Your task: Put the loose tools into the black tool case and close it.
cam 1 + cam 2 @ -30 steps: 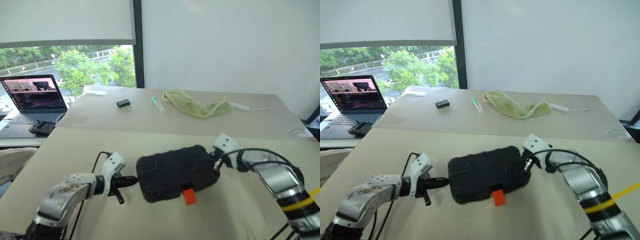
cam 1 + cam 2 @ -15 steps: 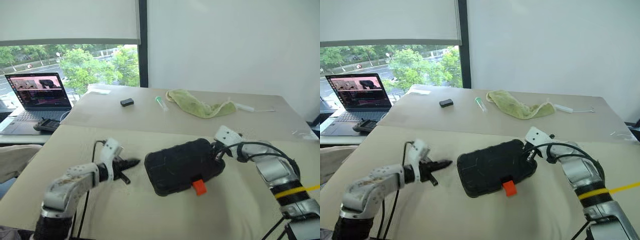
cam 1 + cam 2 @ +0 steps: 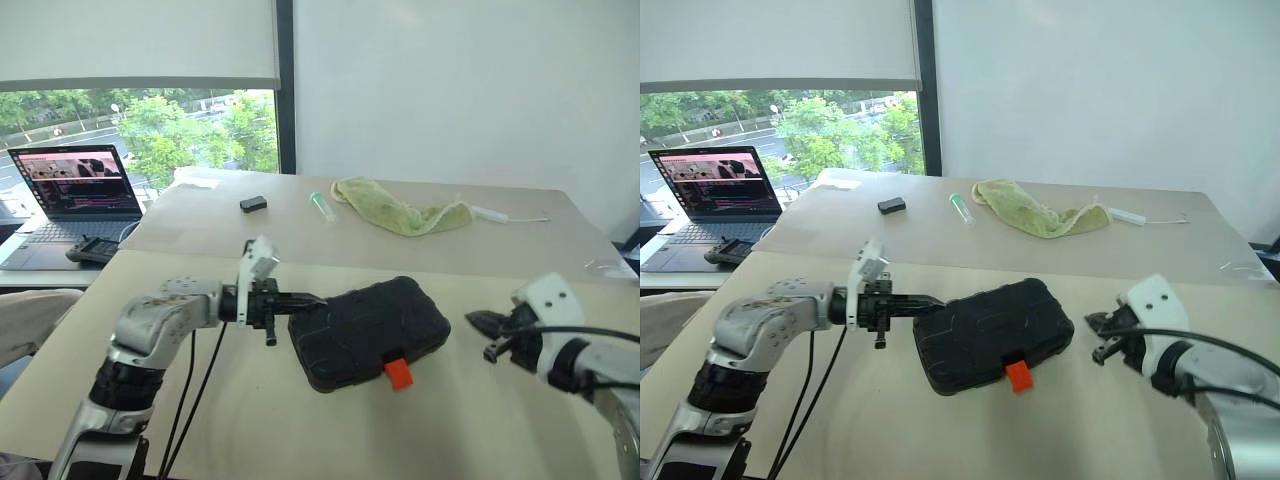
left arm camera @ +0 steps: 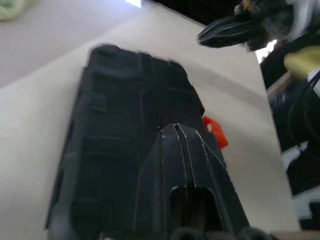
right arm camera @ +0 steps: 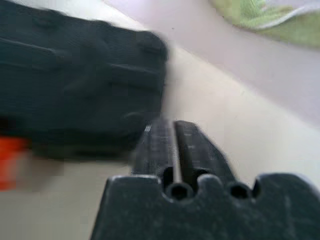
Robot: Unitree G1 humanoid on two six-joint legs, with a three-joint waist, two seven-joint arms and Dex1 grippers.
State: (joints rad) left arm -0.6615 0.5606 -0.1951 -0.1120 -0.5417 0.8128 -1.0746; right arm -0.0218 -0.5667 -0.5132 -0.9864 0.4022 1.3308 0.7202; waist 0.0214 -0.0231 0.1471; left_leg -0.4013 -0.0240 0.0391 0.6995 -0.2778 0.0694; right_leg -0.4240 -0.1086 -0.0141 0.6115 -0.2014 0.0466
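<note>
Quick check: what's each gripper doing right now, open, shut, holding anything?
Left gripper: shut, empty, tip over the black tool case.
Right gripper: shut, empty.

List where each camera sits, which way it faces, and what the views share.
Eye views: on the head, facing forward and down at the closed black tool case; both arms, left gripper and right gripper, show.
Left wrist view: along shut fingers over the case.
Right wrist view: along its fingers toward the case.
Shared: the case and its orange latch.

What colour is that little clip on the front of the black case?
Bright orange. The latch on the black tool case shows best in the right eye view.
</note>
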